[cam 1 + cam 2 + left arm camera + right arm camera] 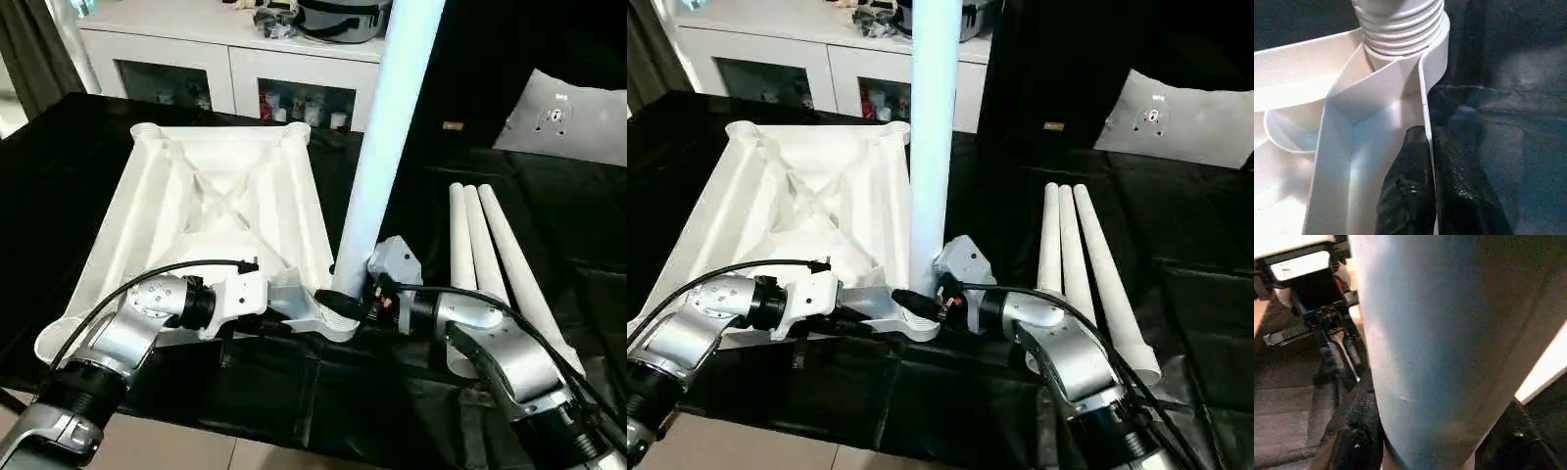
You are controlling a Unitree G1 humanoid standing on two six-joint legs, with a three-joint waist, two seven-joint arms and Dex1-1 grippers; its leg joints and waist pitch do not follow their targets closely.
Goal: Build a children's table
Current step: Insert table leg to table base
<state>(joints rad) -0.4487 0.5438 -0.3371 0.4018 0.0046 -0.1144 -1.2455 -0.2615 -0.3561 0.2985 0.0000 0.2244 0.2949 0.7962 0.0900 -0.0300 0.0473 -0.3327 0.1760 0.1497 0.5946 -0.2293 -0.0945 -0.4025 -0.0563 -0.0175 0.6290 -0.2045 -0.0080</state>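
The white table top point(225, 196) lies upside down on black cloth, ribbed underside up. One white leg point(377, 147) stands upright in its near right corner socket; its threaded end point(1400, 29) sits in that socket. My right gripper point(1435, 440) is shut on the leg low down, one black finger on each side. My left gripper point(1431, 161) is shut on the top's thin rim wall just beside the same corner point(328, 305), reaching in from the left. Three more legs point(480, 255) lie side by side on the cloth to the right.
White cabinets with glass doors point(235, 69) stand behind the table top. A flat grey-white panel point(573, 117) leans at the back right. The black cloth's front edge runs under my forearms, with bare floor point(196, 450) below.
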